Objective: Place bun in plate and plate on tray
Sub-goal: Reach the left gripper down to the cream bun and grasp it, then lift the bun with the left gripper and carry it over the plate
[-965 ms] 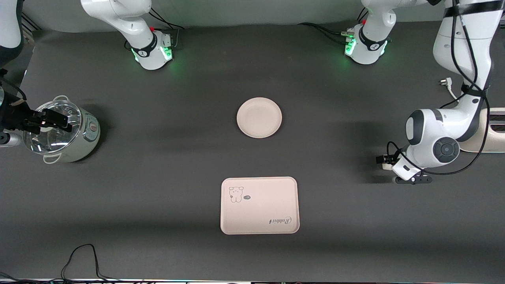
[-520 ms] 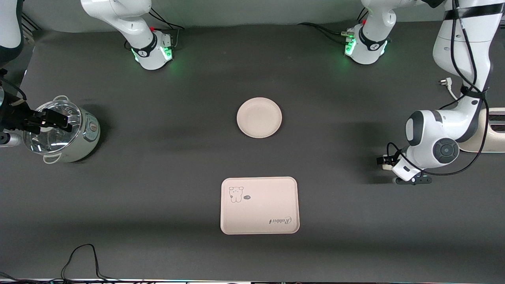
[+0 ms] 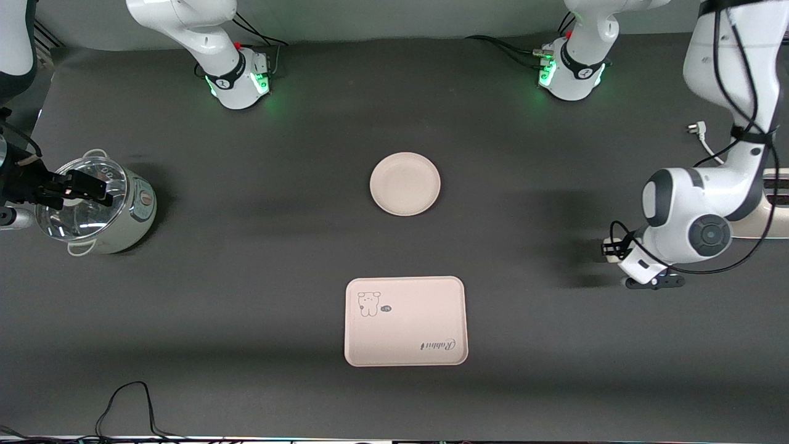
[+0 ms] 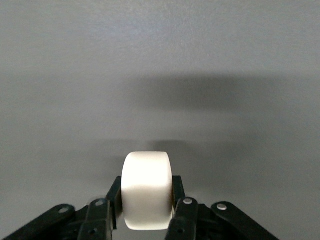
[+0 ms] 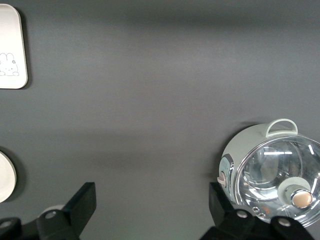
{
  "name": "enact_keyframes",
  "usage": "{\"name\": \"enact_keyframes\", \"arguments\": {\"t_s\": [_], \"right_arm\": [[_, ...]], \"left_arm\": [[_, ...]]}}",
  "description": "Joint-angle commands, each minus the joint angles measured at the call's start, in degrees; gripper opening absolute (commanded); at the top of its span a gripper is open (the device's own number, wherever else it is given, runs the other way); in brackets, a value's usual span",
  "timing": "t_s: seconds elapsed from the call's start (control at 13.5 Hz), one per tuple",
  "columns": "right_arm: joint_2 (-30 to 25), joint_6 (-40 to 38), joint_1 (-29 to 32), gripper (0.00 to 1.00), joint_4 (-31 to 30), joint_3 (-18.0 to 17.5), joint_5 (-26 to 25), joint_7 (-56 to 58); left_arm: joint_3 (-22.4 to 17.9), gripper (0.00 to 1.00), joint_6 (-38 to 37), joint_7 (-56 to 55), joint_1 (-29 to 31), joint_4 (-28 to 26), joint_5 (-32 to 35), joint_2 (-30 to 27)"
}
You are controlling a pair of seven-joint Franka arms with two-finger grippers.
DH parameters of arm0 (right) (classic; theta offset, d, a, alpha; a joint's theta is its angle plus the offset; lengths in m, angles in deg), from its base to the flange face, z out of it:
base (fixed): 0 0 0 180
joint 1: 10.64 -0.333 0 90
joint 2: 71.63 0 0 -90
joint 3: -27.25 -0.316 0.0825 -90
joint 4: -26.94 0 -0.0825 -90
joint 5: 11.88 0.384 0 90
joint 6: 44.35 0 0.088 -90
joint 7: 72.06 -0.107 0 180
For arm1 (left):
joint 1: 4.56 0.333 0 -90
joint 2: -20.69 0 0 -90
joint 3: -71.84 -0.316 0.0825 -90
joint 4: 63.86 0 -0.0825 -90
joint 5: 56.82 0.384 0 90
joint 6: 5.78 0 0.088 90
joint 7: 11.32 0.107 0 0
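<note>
My left gripper (image 3: 611, 251) is shut on the bun (image 4: 146, 190), a small off-white stubby cylinder, and holds it over bare dark table toward the left arm's end. In the front view the bun is mostly hidden by the hand. The round cream plate (image 3: 405, 184) lies empty mid-table, and its edge shows in the right wrist view (image 5: 4, 177). The rectangular tray (image 3: 413, 314) with the rabbit drawing lies nearer to the front camera than the plate, and its corner shows in the right wrist view (image 5: 10, 45). My right gripper (image 3: 86, 188) is open and empty over the pot and waits; its fingers (image 5: 82, 200) stand wide apart.
A small pot with a glass lid (image 3: 98, 206) stands at the right arm's end of the table and also shows in the right wrist view (image 5: 272, 175). A beige appliance (image 3: 767, 213) and a plug (image 3: 693, 128) lie at the left arm's end. A black cable (image 3: 123, 401) lies along the front edge.
My left gripper has closed on the bun. The right arm, plate and tray have not moved.
</note>
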Motion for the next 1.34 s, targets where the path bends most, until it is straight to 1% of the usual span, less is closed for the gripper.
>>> {"name": "enact_keyframes", "arguments": {"t_s": [0.0,0.07,0.22,0.37,0.45,0.59,0.67,0.74,0.82,0.89,1.04,1.19,1.26], "right_arm": [[-1.2,-0.1,-0.5,1.00,-1.1,0.2,-1.3,1.0],[-1.2,-0.1,-0.4,1.00,-1.2,0.2,-1.3,1.0],[-1.2,-0.2,-0.4,1.00,-1.2,0.2,-1.3,1.0],[-1.1,-0.1,-0.5,1.00,-1.2,0.2,-1.3,1.0],[-1.1,-0.1,-0.5,1.00,-1.2,0.2,-1.3,1.0],[-1.0,-0.1,-0.4,1.00,-1.2,0.3,-1.3,1.0],[-1.0,-0.1,-0.4,1.00,-1.2,0.3,-1.3,1.0],[-1.0,-0.1,-0.4,1.00,-1.2,0.3,-1.3,1.0],[-1.0,-0.1,-0.4,1.00,-1.2,0.3,-1.3,1.0],[-1.0,-0.1,-0.4,1.00,-1.2,0.2,-1.3,1.0],[-1.0,-0.1,-0.4,1.00,-1.2,0.3,-1.3,1.0],[-0.9,-0.1,-0.4,1.00,-1.2,0.3,-1.3,1.0],[-0.9,-0.1,-0.4,1.00,-1.3,0.3,-1.3,1.0]], "left_arm": [[-0.2,0.44,-16.1,-0.8,-0.3,4.8,-0.2,-8.7],[-0.2,0.44,-23.1,-0.7,-0.2,8.8,-0.2,-10.8],[-0.3,0.45,-34.8,0.1,0.2,16.9,0.3,-13.9],[-0.3,0.45,-42.9,0.1,0.2,23.0,0.1,-16.6],[-0.3,0.45,-44.5,0.1,0.2,23.8,0.1,-18.1],[-0.1,0.45,-44.9,0.0,-0.2,23.6,-0.3,-19.7],[0.6,0.45,-44.7,-1.1,-1.5,23.8,-0.3,-19.6],[2.0,0.45,-44.3,-3.2,-3.3,23.8,-0.4,-19.0],[2.8,0.45,-43.4,-9.2,-4.8,23.7,-0.8,-18.4],[4.5,0.45,-41.7,-15.2,-6.4,23.6,-2.4,-17.1],[6.2,0.45,-36.8,-24.0,-8.6,23.5,-6.9,-14.1],[8.9,0.45,-31.5,-33.4,-12.1,23.5,-8.1,-10.7],[10.3,0.45,-28.8,-39.2,-14.9,23.5,-8.1,-8.9]]}}
